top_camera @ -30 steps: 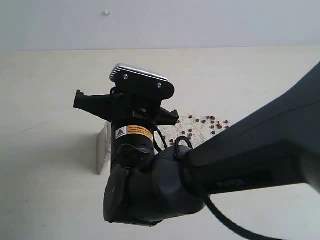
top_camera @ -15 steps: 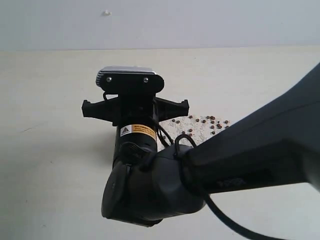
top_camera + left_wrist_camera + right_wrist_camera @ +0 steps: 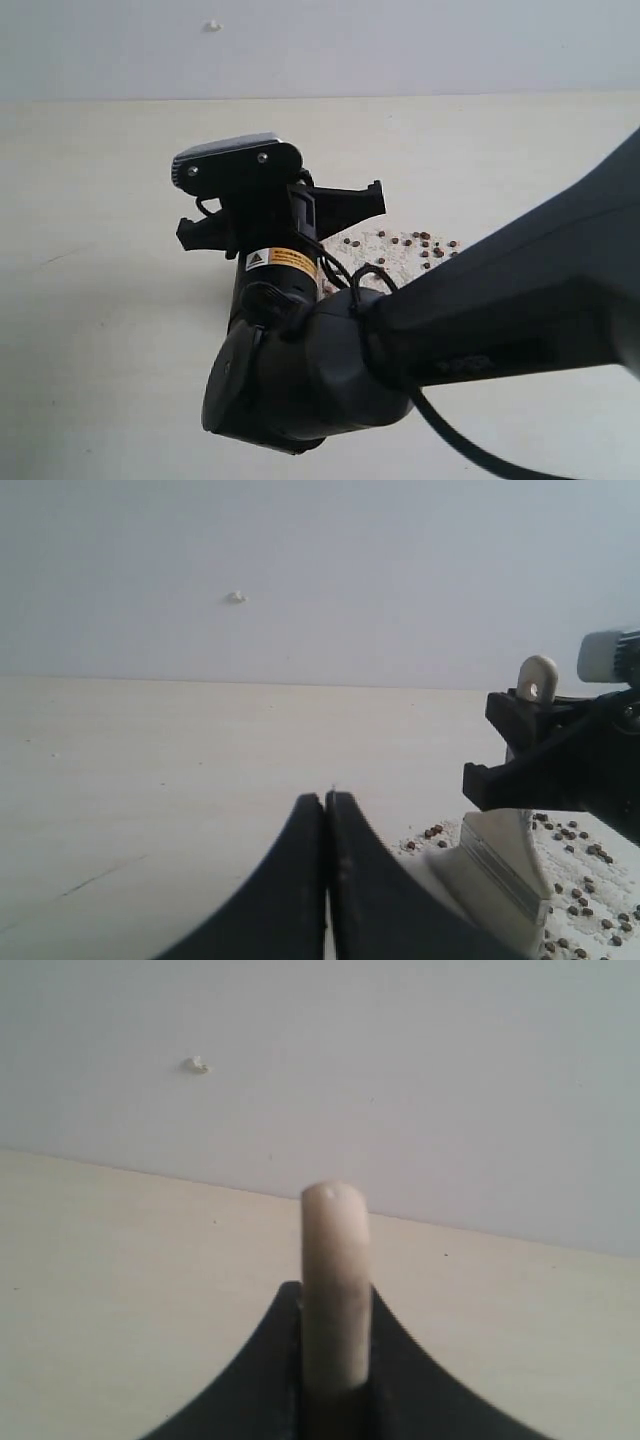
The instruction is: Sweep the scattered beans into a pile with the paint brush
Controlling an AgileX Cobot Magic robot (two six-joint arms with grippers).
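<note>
Closest to the exterior camera, the right arm (image 3: 480, 320) fills the lower right as a bulky black shell with a cable looping off it. On its wrist sits a yellow label (image 3: 281, 262) with a black warning triangle; the print beside the triangle is too small to read. Above the label a silver-and-black wrist camera (image 3: 235, 160) is tilted to one side.

The left tool (image 3: 327, 798) has its two black jaws pressed flat against each other with nothing between them, over bare cream desk (image 3: 150, 780). Just beside it stands the paint brush (image 3: 505, 865), roughly upright: whitish bristles low, silver ferrule above them, pale handle with a hole at its end on top. The bristle ends run out of frame, so contact with the desk cannot be told.

The right tool (image 3: 334, 1305) is clamped on that cream handle, which rises straight up between its jaws.

Beyond the brush, the beans (image 3: 425, 248) lie loosely spread on the desk over a patch of whitish grains (image 3: 395, 262), small, round and reddish-brown.

Farthest back is a plain pale wall (image 3: 400, 45) bearing one small white speck (image 3: 213, 25).
</note>
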